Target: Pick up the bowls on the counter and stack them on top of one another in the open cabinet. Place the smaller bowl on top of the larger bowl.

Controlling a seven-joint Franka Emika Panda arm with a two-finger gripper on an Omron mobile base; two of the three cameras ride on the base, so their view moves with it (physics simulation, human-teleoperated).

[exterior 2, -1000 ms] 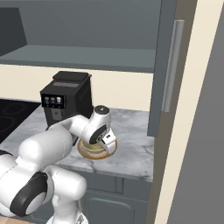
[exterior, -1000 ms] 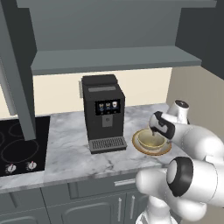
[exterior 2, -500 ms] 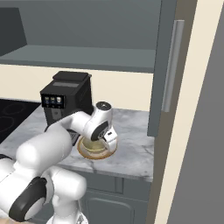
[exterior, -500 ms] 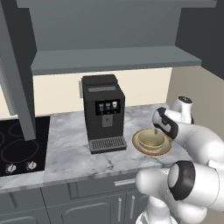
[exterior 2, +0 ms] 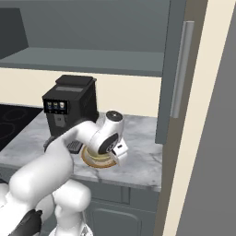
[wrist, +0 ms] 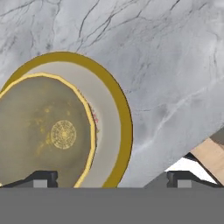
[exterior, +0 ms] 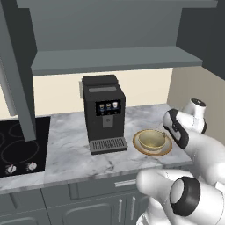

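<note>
Above the right end of the counter (exterior: 70,145), the gripper (wrist: 111,177) hangs with its jaws spread wide and nothing between them; in the hand view the two small dark fingertips (wrist: 43,177) stand far apart at the bottom edge. One tip sits over the smaller bowl (wrist: 43,133), a deep round dish with a thin yellow rim and a murky olive inside marked by a pale circular motif at its centre. That bowl rests inside the larger bowl (wrist: 111,118), a wide, shallow, plate-like piece with a smooth tan-orange rim and a cream band faintly speckled near the inner bowl's edge. Both sit together on white marble crossed by fine grey veins. Seen from the left base camera, the stacked pair lies just right of the coffee machine (exterior: 103,113), a boxy black appliance with a small lit panel and a slotted drip tray. Left of it a black stovetop (exterior: 17,147) is set into the slab. Overhead, the open cabinet (exterior: 114,59) shows a flat matte grey shelf.
</note>
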